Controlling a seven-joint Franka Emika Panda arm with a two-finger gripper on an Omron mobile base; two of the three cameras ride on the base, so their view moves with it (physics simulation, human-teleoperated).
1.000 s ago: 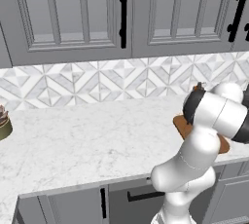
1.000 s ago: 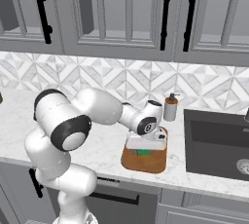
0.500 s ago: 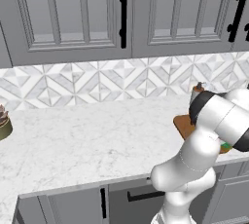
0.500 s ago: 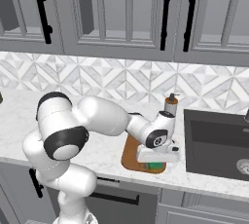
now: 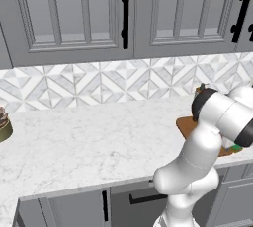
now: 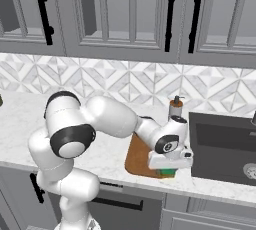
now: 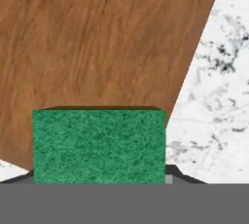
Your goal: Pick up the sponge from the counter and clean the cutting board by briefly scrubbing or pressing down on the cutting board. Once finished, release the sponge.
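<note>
Grey cabinets (image 5: 79,14) hang above a triangle-patterned tile backsplash (image 5: 99,85).

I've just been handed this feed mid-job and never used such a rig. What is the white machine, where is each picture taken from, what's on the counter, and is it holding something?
It is a white robot arm on a mobile base. Two pictures come from cameras on the base, behind the arm's left and right; the third looks along the gripper itself. On the marble counter lies a brown cutting board, with a soap bottle behind it and a dark sink beside it. The gripper is low over the board's near corner, with the green sponge sitting between its fingertips, apparently held against the board.
</note>
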